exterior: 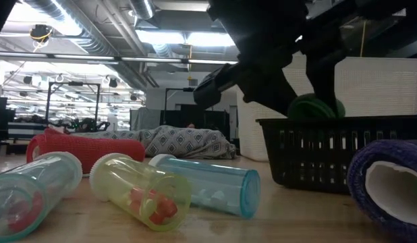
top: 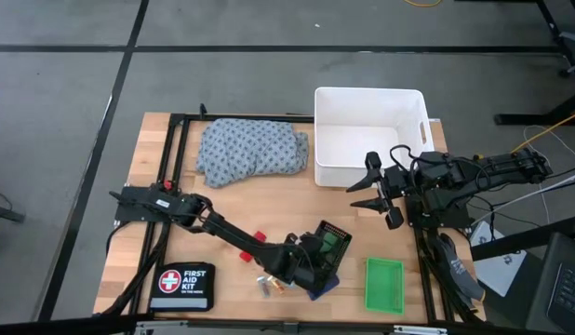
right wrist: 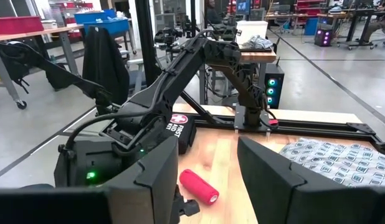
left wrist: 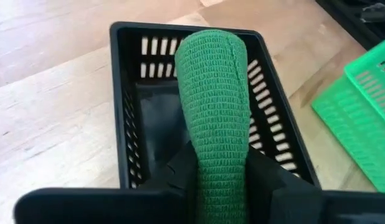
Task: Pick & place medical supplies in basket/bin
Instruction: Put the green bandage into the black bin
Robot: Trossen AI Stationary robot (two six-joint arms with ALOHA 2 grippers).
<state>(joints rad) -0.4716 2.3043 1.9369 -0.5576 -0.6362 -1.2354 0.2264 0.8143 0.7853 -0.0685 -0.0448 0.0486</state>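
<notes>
My left gripper (left wrist: 220,177) is shut on a green roll (left wrist: 214,106) and hangs over the black mesh tray (left wrist: 121,112) near the table's near edge. In the high view this gripper (top: 317,253) sits at the tray (top: 341,230). In the low view the green roll (exterior: 316,108) shows just above the tray's rim (exterior: 310,125). A red roll (right wrist: 199,185) and a blue roll (exterior: 391,182) lie on the table. The dotted cloth (top: 250,151) lies heaped at the far edge. My right gripper (top: 367,184) is open, in the air beside the white tub (top: 371,91). My left gripper pinches the green roll between its two fingers (left wrist: 270,177) at the roll's near end (left wrist: 220,158). The fingers lie along the roll, slanting down from the table's left. The free end (left wrist: 208,53) sticks out over the inside of the black tray; whether it touches the tray's floor does not show.
The green tray (top: 383,284) lies right of the black tray. Three clear vials (exterior: 141,189) lie near the table's near edge, close to the left arm. The black FIRST AID KIT pouch (top: 183,286) lies at the near left corner.
</notes>
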